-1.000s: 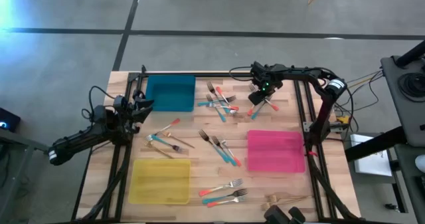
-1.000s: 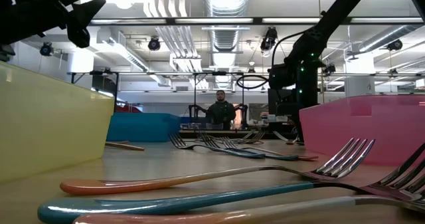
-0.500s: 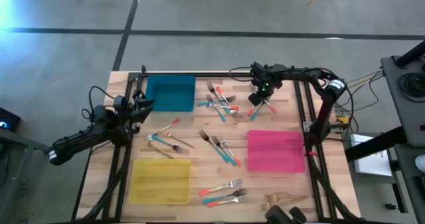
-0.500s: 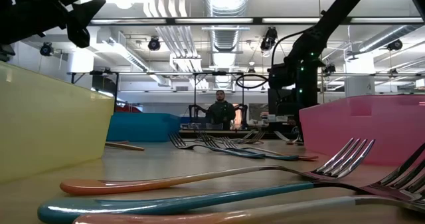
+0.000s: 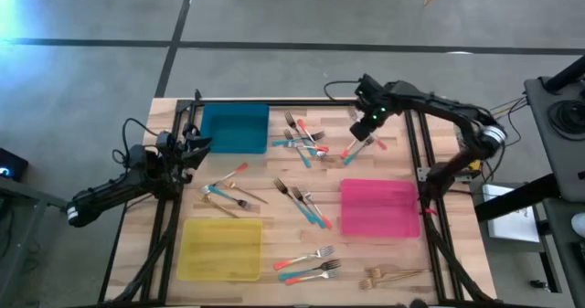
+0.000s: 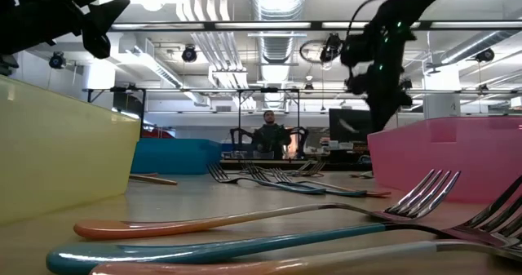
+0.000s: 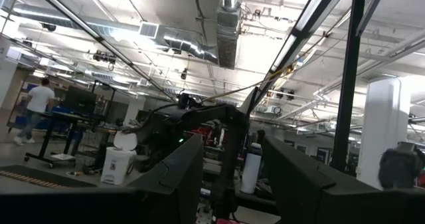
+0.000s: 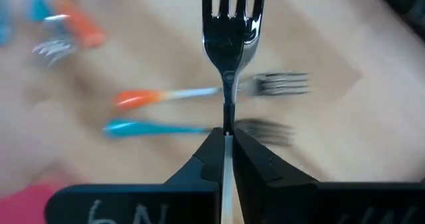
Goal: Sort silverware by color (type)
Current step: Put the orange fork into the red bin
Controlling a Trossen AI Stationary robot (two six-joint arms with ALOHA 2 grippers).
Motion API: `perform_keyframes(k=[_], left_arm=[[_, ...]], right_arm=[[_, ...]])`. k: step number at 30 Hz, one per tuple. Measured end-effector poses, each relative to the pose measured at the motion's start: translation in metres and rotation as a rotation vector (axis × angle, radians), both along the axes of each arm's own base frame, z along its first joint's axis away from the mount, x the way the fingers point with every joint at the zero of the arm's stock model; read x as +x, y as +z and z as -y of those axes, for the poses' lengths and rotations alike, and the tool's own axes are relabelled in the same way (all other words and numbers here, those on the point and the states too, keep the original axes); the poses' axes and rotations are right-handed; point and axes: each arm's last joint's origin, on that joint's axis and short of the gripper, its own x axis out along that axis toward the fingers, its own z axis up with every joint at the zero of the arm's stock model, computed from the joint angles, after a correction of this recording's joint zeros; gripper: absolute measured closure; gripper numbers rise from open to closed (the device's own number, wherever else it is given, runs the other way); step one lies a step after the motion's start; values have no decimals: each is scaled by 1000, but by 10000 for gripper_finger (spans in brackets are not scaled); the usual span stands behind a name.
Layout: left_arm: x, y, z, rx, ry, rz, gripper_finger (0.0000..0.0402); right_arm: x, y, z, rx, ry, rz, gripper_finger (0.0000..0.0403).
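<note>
My right gripper (image 8: 226, 136) is shut on a fork (image 8: 229, 24) whose metal tines stick out beyond the fingertips. The fingers hide its handle, so its colour cannot be told. This gripper hangs above the table's far right part (image 5: 368, 128), raised in the low view (image 6: 377, 79). Under it lie a coral-handled fork (image 8: 172, 96) and a teal-handled fork (image 8: 153, 127), flat on the wood. My left gripper (image 5: 199, 143) waits open at the table's left side, its fingers (image 7: 179, 177) pointing into the room. My right gripper pinches the fork's narrow neck (image 8: 228, 111), just below the tines, between its two fingers. The tines stick out past the fingertips. The fork is lifted clear of the table.
A teal tray (image 5: 235, 127) stands far left, a yellow tray (image 5: 219, 247) near left and a pink tray (image 5: 379, 207) at the right. Forks lie scattered across the table's middle (image 5: 302, 142), (image 5: 228, 191), (image 5: 306, 207), (image 5: 309, 264), with gold ones at the near edge (image 5: 393, 273). A person stands beyond the table (image 6: 269, 136).
My right gripper has risen from the table near the far fork cluster, moving a little toward the far right, and carries a fork lifted clear. Its arm has swung toward the table's right edge.
</note>
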Motion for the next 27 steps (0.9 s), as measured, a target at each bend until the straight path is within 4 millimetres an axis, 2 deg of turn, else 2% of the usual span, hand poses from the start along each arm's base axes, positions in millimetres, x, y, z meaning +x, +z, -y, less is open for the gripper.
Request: perform_keyframes(k=[5, 10, 18, 23, 27], left_arm=[[0, 0, 0, 0, 0, 0, 260], [0, 0, 0, 0, 0, 0, 260], [0, 0, 0, 0, -1, 0, 260], [0, 0, 0, -1, 0, -1, 260], [0, 0, 0, 0, 0, 0, 260]], right_arm=[[-5, 30, -48, -1, 49, 137, 393], [-3, 40, -102, 14, 128, 219, 393], [2, 13, -173, 107, 342, 168, 393], [4, -2, -201, 153, 401, 90, 393], [5, -10, -214, 176, 417, 48, 392]])
